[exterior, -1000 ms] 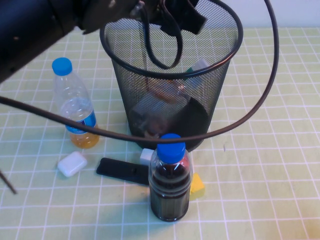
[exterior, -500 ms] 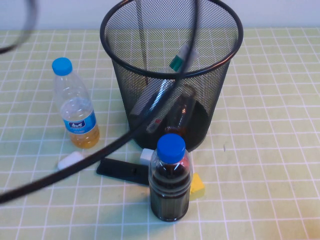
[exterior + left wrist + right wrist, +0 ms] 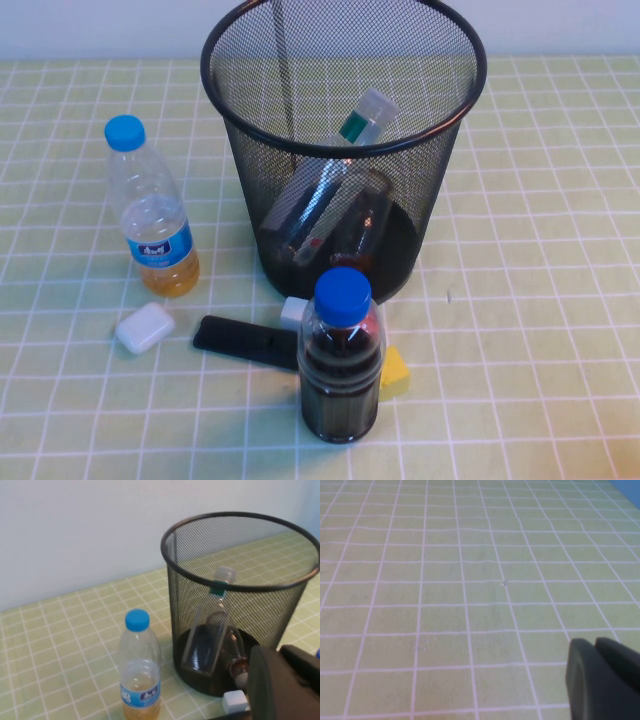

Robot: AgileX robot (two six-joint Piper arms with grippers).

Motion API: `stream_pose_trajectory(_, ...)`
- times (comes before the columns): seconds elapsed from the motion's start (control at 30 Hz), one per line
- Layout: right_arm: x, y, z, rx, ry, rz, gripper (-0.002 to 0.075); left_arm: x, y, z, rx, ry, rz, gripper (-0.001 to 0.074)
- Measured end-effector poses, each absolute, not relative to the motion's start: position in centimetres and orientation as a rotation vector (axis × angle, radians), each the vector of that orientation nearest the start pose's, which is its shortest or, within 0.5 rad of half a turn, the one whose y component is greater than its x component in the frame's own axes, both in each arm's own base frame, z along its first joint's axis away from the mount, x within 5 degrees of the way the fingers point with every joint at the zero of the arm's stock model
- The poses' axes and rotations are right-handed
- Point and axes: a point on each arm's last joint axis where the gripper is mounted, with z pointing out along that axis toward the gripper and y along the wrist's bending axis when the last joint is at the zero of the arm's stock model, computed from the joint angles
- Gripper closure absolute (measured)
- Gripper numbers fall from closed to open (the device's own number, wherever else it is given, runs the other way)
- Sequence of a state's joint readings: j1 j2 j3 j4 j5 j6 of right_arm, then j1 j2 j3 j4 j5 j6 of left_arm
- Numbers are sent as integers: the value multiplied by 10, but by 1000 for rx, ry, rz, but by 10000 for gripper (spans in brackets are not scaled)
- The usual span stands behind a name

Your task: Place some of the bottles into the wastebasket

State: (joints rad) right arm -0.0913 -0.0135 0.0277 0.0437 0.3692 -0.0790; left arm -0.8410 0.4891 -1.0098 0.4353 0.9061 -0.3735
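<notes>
The wastebasket (image 3: 250,190) stands at the middle back of the table. Both bottles lie inside it. The taller one (image 3: 355,125) leans with its white cap near the rim. The short one (image 3: 362,215) lies low beside it with its cap toward the base. Both also show through the mesh in the left wrist view, the taller bottle (image 3: 220,580) and the short bottle (image 3: 235,652). My left gripper (image 3: 279,652) is shut and empty, high above the table. My right gripper (image 3: 595,642) is shut and empty over bare table. Neither arm shows in the high view.
A blue-capped bottle of dark liquid (image 3: 340,370) stands in front of the basket. A slim blue-capped, blue-labelled bottle (image 3: 152,225) stands to its left. A white case (image 3: 144,327), a black remote (image 3: 245,341), a white cube (image 3: 293,312) and a yellow block (image 3: 394,372) lie near the basket's base.
The arm and its cable that hung over the basket have left the high view. The taller bottle has settled, leaning inside the basket.
</notes>
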Motion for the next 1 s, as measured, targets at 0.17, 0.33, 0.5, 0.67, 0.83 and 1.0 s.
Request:
stream_pose_trajectory(0.17, 53, -3, 171, 39, 1867, -75, 734, 32, 6, 403, 419, 1697, -415, 736)
stream_pose_trajectory(0.33, 53, -3, 171, 39, 1867, -75, 734, 21, 18, 400, 394, 1651, -441, 737)
stream_pose_trajectory(0.5, 53, -3, 171, 39, 1867, -75, 734, 20, 19, 400, 393, 1649, -442, 737)
stream_pose_trajectory(0.67, 53, -3, 171, 39, 1867, -75, 734, 20, 19, 400, 393, 1650, -443, 738)
stream_pose_trajectory(0.83, 53, -3, 171, 39, 1867, -75, 734, 21, 20, 400, 392, 1642, -418, 738)
stream_pose_trajectory(1.0, 53, -3, 171, 39, 1867, -75, 734, 25, 21, 395, 371, 1641, -336, 738)
